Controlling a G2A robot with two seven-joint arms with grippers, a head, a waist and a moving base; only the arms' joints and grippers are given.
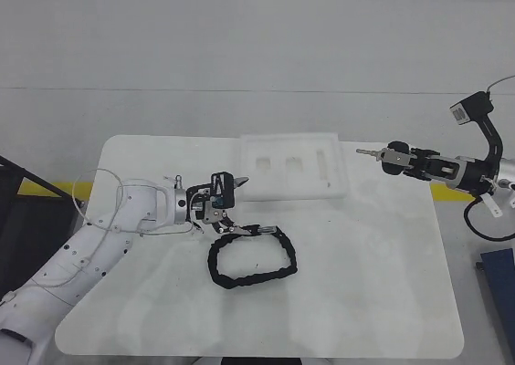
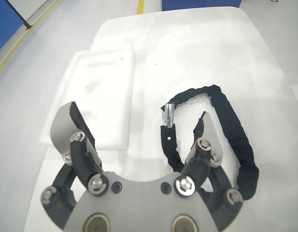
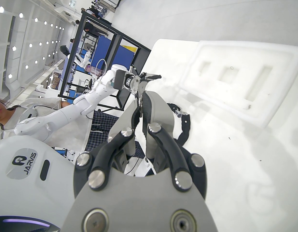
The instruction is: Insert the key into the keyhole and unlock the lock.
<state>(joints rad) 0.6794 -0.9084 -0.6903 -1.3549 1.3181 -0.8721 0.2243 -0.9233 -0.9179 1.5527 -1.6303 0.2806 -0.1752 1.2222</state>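
- While the left arm stretches in well above the counter point(image 1: 376, 274) from the left side, with its forearm close to level, the left end effector point(image 2: 139, 117) sits wide open. It's fully released, nothing in it.
- Its two fingers point(image 2: 75, 119) are spread over the black chain lock point(image 1: 250, 260), can't tell how high. The silver lock cylinder point(image 2: 168, 116) lies on the counter, showing between them, and neither finger touches it. Can't tell if anything is actually touching the black sleeve.
- The rest of the chain lies in a flat loop near the middle of the counter, on the robot's side of the white foam tray point(image 1: 292, 166).
- The right arm comes in from the right edge, held up above the counter, with the wrist pointing sideways toward the tray and the other arm.
- The right end effector point(image 1: 387, 155) is clenched on the key point(image 1: 367, 152), and the key's tip pokes out past the fingertips, roughly level.
- So the key is up in the air just off the tray's right end, well apart from the chain lock.
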